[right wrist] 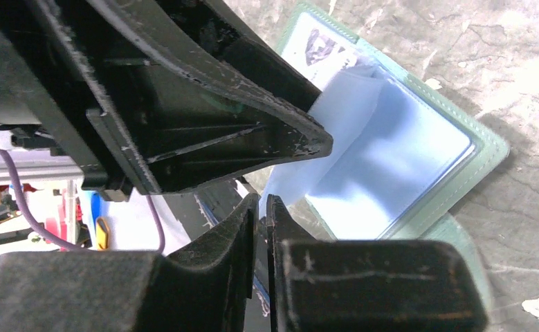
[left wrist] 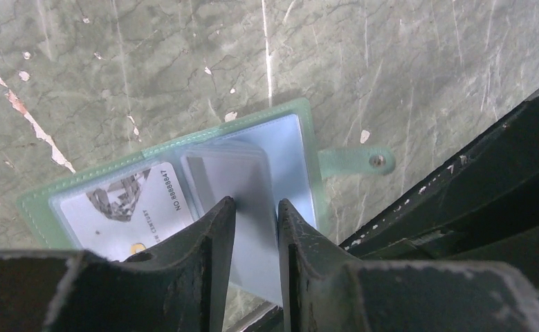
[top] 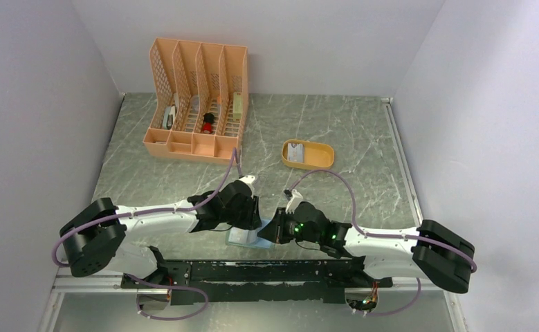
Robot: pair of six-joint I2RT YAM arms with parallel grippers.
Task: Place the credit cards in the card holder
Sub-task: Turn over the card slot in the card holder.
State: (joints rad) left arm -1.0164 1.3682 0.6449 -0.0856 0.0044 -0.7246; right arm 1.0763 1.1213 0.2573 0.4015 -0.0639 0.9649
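Note:
The sage-green card holder (left wrist: 79, 185) lies open on the marble table near the front edge, its snap tab (left wrist: 355, 161) out to one side. One printed credit card (left wrist: 124, 207) sits in a clear sleeve. Another pale sleeve (left wrist: 252, 173) is lifted; my left gripper (left wrist: 256, 202) stands over it, jaws a little apart with the sleeve showing in the gap. My right gripper (right wrist: 262, 198) is at that sleeve's (right wrist: 363, 138) near edge, jaws a sliver apart; I cannot tell if they touch it. Another credit card (top: 295, 153) lies in the yellow tray (top: 322, 160).
A peach lattice organizer (top: 197, 104) with small items stands at the back left. The black rail (left wrist: 474, 187) of the arm mount runs just beside the card holder (top: 241, 239). Both grippers (top: 252, 220) (top: 272, 232) crowd together over it.

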